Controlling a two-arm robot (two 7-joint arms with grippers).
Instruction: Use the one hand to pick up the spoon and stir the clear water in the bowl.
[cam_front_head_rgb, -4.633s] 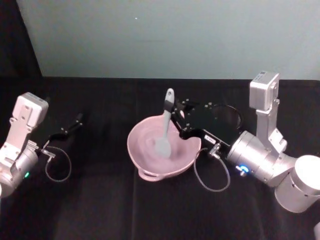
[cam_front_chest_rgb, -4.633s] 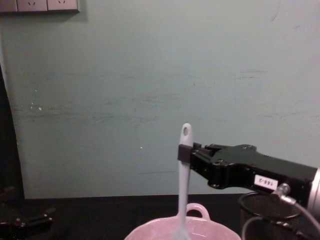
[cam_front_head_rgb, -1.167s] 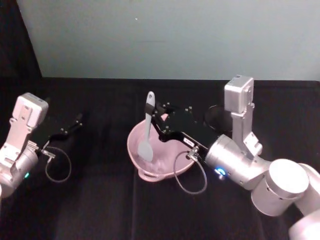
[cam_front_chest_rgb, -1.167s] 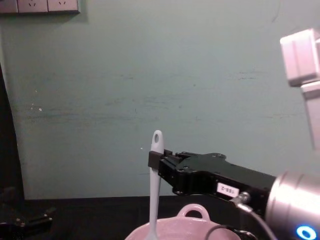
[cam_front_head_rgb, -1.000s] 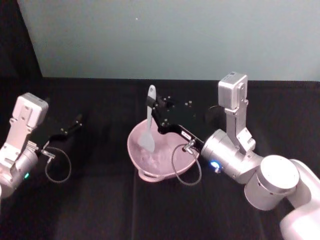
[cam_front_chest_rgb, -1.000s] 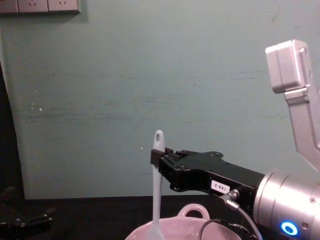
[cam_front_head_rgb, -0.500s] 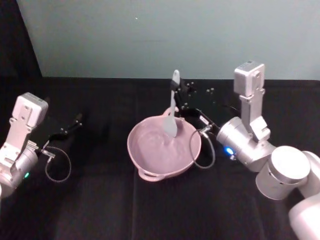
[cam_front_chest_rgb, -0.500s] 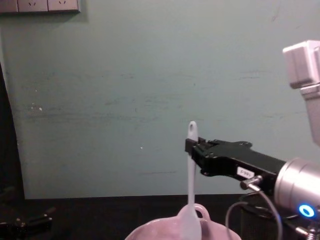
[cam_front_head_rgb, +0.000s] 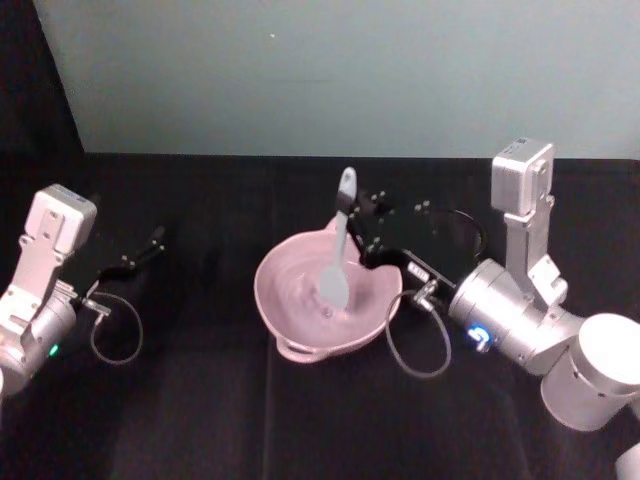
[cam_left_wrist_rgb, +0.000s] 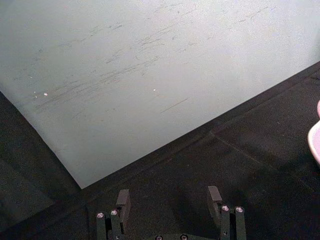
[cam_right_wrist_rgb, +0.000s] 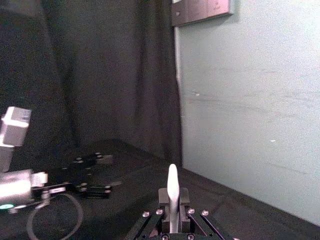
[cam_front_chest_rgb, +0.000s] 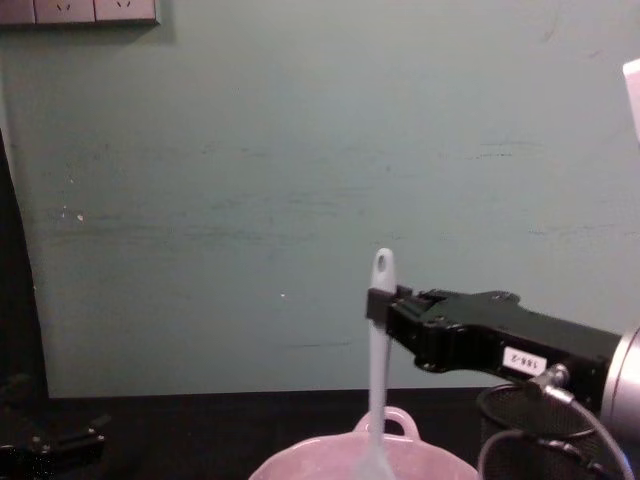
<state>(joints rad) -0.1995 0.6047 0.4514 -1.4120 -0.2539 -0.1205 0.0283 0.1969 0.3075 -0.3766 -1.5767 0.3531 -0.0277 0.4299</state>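
The pale pink bowl (cam_front_head_rgb: 290, 315) sits mid-table, its loop handle (cam_front_chest_rgb: 392, 418) showing in the chest view. The white spoon (cam_front_head_rgb: 342, 225) stands nearly upright, its flat head down inside the bowl in the barely visible water (cam_front_head_rgb: 305, 290). My right gripper (cam_front_head_rgb: 354, 224) reaches in from the right and is shut on the spoon's handle just below the oval hole. The chest view shows the clamp as the right gripper (cam_front_chest_rgb: 381, 303) on the spoon (cam_front_chest_rgb: 379, 350). The right wrist view shows the handle tip (cam_right_wrist_rgb: 172, 185) sticking out between the shut jaws. My left gripper (cam_front_head_rgb: 155, 240) rests open at the far left.
A black wire-mesh cup (cam_front_chest_rgb: 525, 420) stands right of the bowl, under my right arm. The table is covered in black cloth and ends at a pale green wall. My left gripper (cam_left_wrist_rgb: 169, 200) hangs over bare cloth, with the bowl's edge (cam_left_wrist_rgb: 316, 142) at the side.
The spoon has moved slightly sideways in the bowl, head still inside. My right arm shifted with it. The left arm is still.
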